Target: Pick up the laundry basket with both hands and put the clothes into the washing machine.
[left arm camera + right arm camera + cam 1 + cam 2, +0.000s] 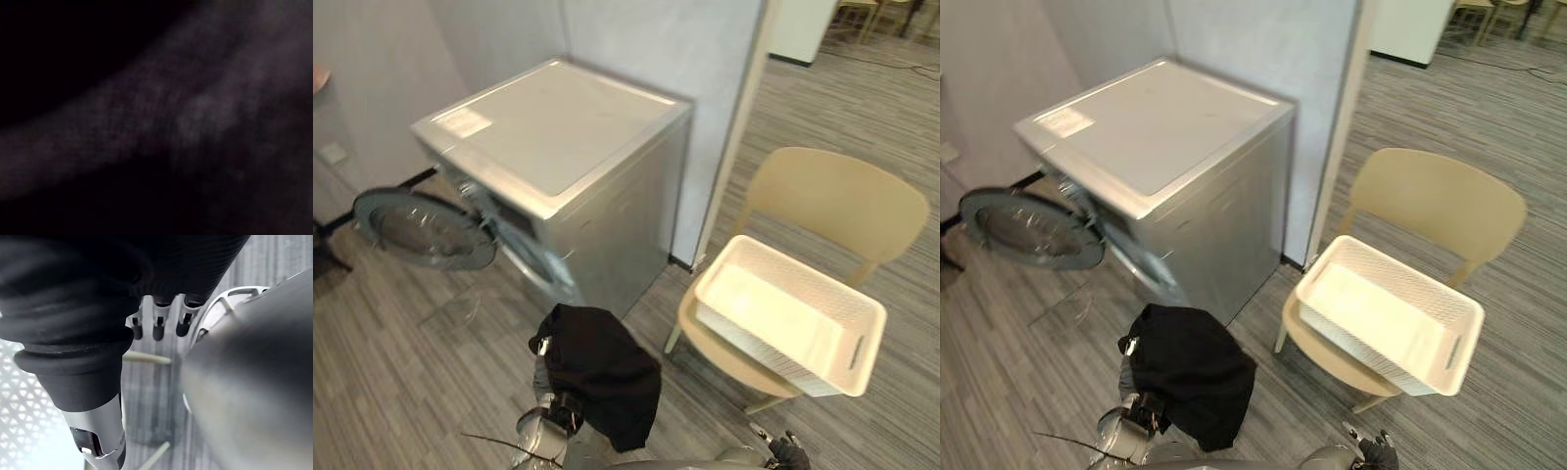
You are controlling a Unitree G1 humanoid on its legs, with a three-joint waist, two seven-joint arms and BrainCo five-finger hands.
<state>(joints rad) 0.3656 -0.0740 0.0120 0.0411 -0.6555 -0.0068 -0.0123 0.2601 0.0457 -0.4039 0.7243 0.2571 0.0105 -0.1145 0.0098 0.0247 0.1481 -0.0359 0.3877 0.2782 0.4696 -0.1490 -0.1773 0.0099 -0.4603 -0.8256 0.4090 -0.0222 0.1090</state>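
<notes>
1. The black cloth [602,377] is draped over your left arm, low in front of the washer [558,127], between its open door [421,230] and the chair [842,196].
2. The left hand is mostly buried under the cloth, and the left wrist view shows dark fabric right up against the lens. The hand is closed on the cloth.
3. The right hand [156,323] hangs low just beside the chair, with its fingers relaxed and nothing in them.
4. The basket [803,272] sits tilted on the chair seat and looks empty.
5. Cloth handling: expect it to be soft, light and limp. It hangs in folds and will likely slide or snag on the door rim. Bunch it and feed it straight into the drum opening.
6. Basket handling: it's perforated plastic, probably light and stiff. Take it by the end walls, one hand each. One handle slot [855,352] shows on the near end.
7. Writing: there's a white label [465,122] on the washer's top corner, too small to read. You see no print on the basket or the cloth.
</notes>
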